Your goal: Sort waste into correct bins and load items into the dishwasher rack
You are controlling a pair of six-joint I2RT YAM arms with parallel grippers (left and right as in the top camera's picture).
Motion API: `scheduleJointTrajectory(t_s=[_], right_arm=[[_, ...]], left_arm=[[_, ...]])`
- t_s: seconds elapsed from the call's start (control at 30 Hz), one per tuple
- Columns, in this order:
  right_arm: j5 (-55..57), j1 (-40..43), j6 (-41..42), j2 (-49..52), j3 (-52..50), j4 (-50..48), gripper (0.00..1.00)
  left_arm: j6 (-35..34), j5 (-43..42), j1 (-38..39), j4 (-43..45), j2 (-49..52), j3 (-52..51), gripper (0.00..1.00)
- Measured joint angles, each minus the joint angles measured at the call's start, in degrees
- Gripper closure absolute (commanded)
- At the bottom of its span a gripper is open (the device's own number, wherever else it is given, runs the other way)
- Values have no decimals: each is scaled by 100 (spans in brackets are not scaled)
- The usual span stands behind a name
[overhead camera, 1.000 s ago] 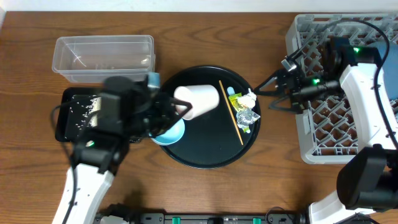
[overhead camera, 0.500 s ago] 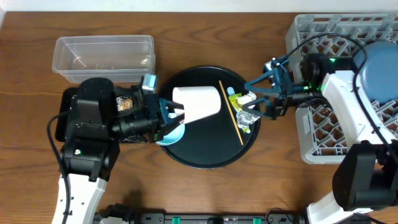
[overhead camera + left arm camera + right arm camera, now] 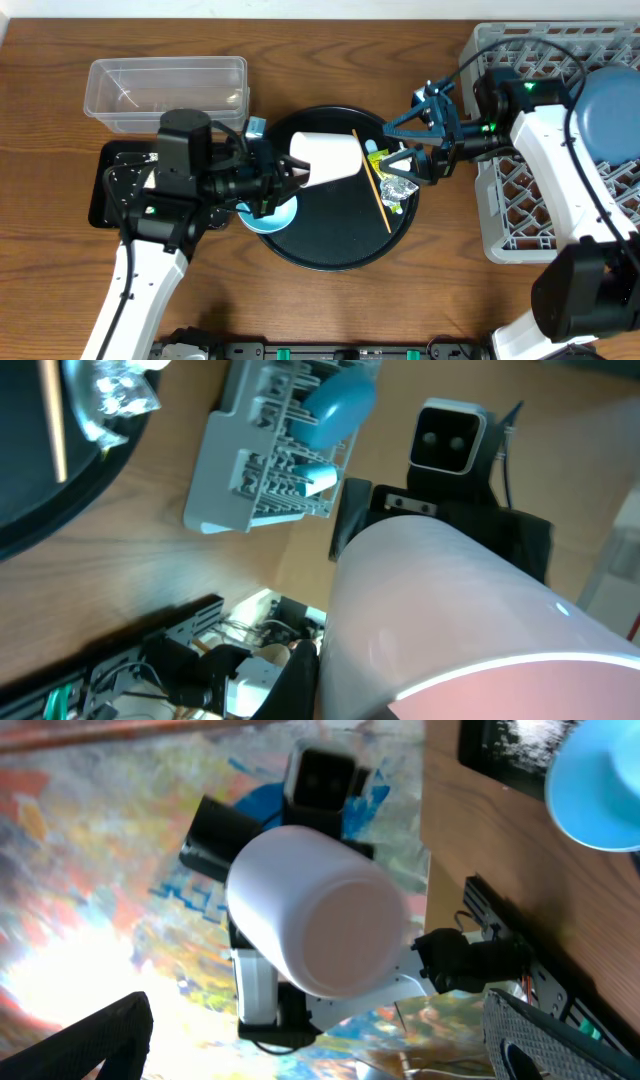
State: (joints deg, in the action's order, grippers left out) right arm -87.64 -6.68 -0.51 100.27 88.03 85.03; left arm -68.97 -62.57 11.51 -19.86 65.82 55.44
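My left gripper is shut on the white cup and holds it on its side above the large round black tray. The cup fills the left wrist view and shows in the right wrist view. The light blue bowl sits under my left gripper. My right gripper is open just above the foil wrappers and a white tissue wad. The thin stick lies beside them. The dark blue plate stands in the grey dishwasher rack. The cup is pink inside.
The clear tub stands at the back left. The shallow black tray with loose rice lies in front of it, partly under my left arm. The food lump is hidden.
My right gripper has come left from the rack to above the wrappers, still open. My left arm has moved slightly right, still partly over the shallow black tray, with the white cup in it.
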Motion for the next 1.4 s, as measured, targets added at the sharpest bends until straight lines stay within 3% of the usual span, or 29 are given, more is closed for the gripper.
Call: scheduleJointTrajectory(t_s=[0.27, 0.77, 1.0, 1.1, 1.27, 1.4], right_arm=[[-22, -240, 181, -188, 118, 0, 1], [-22, -240, 979, -188, 118, -308, 1], [35, -240, 1235, -188, 256, -796, 9], [809, -243, 1460, -188, 656, -898, 10], [3606, -387, 2402, -229, 1300, -933, 8], [5145, -533, 2922, -358, 1471, -1014, 5]], left_arm=[[-442, 2, 407, 1117, 31, 0, 94], [-776, 153, 577, 1279, 31, 0, 94], [-774, 382, 774, 1281, 31, 0, 94], [-767, 435, 774, 1281, 31, 0, 94], [-737, 442, 793, 1246, 35, 0, 94], [-699, 455, 785, 1228, 35, 0, 93]])
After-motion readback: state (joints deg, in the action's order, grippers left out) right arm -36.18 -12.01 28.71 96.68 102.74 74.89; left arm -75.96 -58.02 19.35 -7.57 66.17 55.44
